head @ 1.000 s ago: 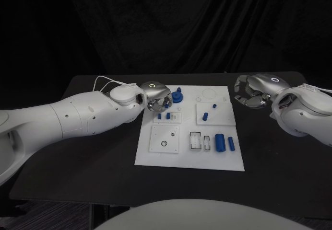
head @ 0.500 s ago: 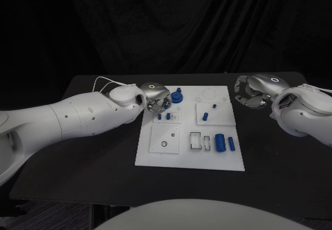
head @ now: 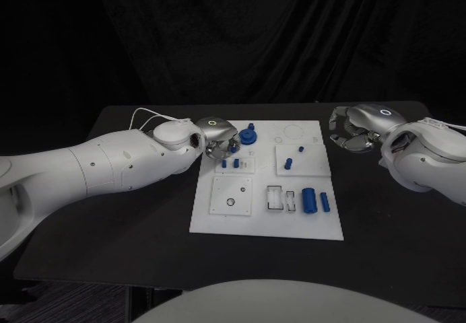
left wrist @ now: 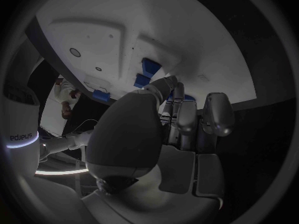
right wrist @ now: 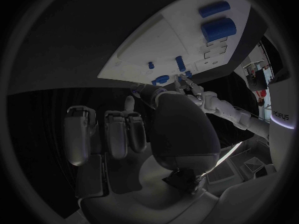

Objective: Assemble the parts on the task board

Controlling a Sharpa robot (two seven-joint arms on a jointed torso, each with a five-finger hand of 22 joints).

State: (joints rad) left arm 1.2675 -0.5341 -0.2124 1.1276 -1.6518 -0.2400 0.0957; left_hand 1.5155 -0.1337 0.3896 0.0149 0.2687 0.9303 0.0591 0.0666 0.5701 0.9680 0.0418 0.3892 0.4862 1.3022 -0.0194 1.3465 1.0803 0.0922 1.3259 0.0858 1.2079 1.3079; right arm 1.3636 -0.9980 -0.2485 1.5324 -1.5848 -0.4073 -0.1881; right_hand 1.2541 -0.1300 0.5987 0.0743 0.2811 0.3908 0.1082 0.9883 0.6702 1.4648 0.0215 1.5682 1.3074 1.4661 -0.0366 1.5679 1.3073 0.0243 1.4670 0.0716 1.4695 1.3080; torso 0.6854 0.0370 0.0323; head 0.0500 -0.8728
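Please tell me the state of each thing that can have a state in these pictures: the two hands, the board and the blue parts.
left hand: over the board's far left corner, fingers around one small blue peg; a grip cannot be told.
right hand: beside the board's right edge, fingers curled, holding nothing.
task board: flat on the table.
big blue cylinder: lying on its side.
blue gear piece: standing on the board.

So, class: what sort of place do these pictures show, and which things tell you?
Probably a robotics test lab: a white task board with blue parts on a black table, dark drapes behind.
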